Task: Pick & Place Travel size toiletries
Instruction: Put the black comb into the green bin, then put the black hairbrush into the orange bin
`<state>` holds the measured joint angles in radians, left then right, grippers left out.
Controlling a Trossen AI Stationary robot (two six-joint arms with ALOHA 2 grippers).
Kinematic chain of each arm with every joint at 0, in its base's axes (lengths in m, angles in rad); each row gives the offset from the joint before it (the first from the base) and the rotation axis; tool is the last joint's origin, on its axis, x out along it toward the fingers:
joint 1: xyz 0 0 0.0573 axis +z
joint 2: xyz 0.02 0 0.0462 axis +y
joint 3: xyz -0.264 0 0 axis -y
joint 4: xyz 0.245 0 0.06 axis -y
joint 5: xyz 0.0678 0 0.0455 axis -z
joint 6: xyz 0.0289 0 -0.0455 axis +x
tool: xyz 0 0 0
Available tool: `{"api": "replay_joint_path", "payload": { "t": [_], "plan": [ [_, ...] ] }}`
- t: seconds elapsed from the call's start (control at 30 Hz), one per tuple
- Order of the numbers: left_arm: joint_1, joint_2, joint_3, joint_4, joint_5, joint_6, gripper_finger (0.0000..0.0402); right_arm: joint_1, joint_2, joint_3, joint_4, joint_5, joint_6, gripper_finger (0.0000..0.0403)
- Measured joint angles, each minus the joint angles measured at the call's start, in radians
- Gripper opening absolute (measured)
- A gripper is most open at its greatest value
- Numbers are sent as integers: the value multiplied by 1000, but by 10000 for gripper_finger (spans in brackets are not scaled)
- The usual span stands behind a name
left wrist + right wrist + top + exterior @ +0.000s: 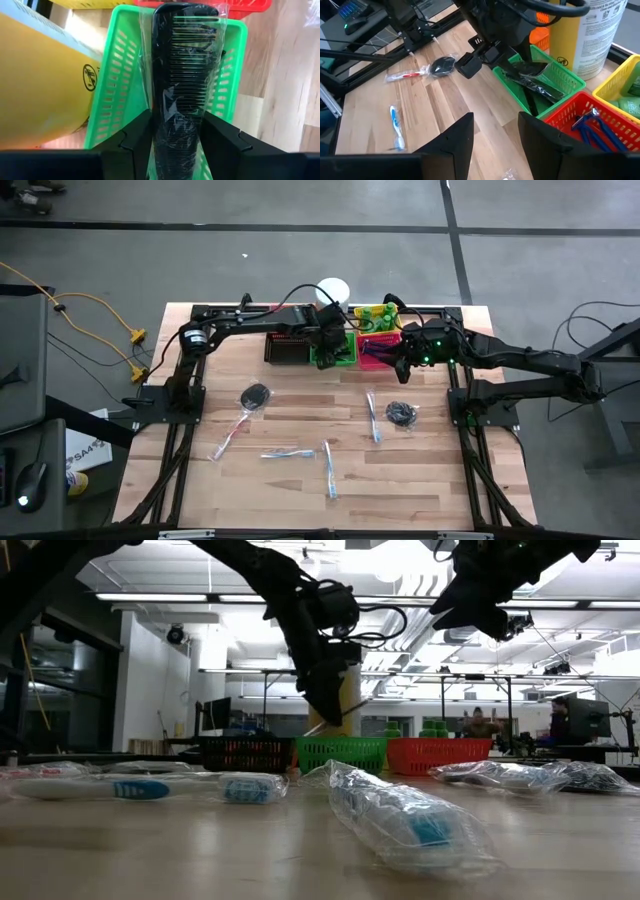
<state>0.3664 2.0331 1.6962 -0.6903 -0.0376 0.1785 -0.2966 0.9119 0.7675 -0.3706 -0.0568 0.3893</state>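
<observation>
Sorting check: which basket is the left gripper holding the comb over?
The green basket: the left gripper holds the wrapped black comb directly above it, between the black basket and the red basket.

In the left wrist view, the lower end of the black comb (182,85) is hidden between the left gripper (176,145) fingers, and the green basket (116,75) floor is partly covered by it. The yellow basket (85,3) and red basket (250,6) are cut off at 12 o'clock. In the low view, the right gripper (490,615) is cropped at 12 o'clock, and the wrapped toothbrush (405,815) nearest the camera is blurred. In the high view, the basket contents are small.
</observation>
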Motion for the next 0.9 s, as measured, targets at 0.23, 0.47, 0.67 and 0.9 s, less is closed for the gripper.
{"api": "replay_joint_path", "payload": {
  "t": [0.23,0.47,0.67,0.9],
  "plan": [
    [0,0,0,-1,-58,-26,203,0,0,0,0,-4,-16,148],
    [-9,-1,10,-26,-70,-50,226,0,0,0,0,-31,-20,148],
    [-22,-4,93,-174,-62,-156,227,0,0,0,-26,-31,-19,148],
    [-51,-75,96,-267,-47,-303,228,0,0,0,-94,-59,-28,148]
  ]
}}
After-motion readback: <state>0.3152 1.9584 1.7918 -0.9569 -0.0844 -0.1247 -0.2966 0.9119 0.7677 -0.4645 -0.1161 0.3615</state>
